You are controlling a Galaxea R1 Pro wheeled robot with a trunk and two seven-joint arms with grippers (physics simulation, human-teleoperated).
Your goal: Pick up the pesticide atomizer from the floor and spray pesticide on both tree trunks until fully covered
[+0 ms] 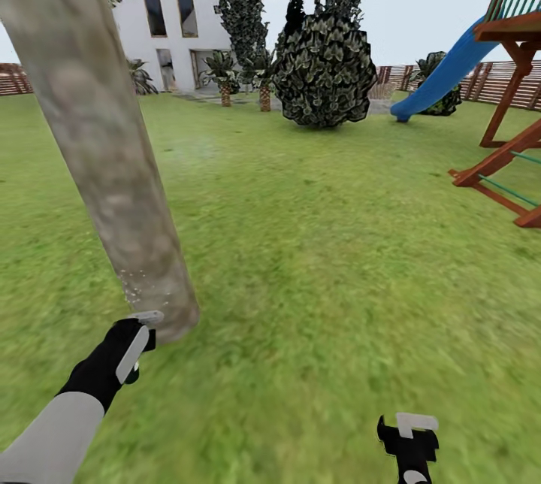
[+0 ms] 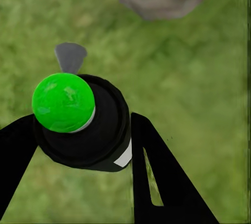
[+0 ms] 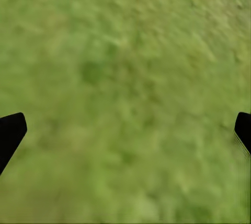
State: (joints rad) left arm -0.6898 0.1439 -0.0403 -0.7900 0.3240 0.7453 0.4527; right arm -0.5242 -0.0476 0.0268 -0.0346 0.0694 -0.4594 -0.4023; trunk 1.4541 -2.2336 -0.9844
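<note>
I'm on the spraying step: my left tool (image 1: 135, 345) is clamped on the pesticide atomizer (image 2: 81, 122), nozzle just beside the tree trunk (image 1: 98, 138), with whitish pesticide (image 1: 139, 285) specks low on it. Next I'd aim higher, I judge. My right tool (image 1: 409, 443) hangs spread apart over the lawn (image 1: 338, 243).

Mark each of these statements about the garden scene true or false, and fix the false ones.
1. The left pincer holds the pesticide atomizer. True.
2. The right pincer is shut on a second bottle. False: it is open, with grass between its fingers.
3. Whitish specks show low on the tree trunk. True.
4. The slide is red. False: it is blue.
5. The trunk stands at the robot's right. False: it stands at the left, by the left arm.
</note>
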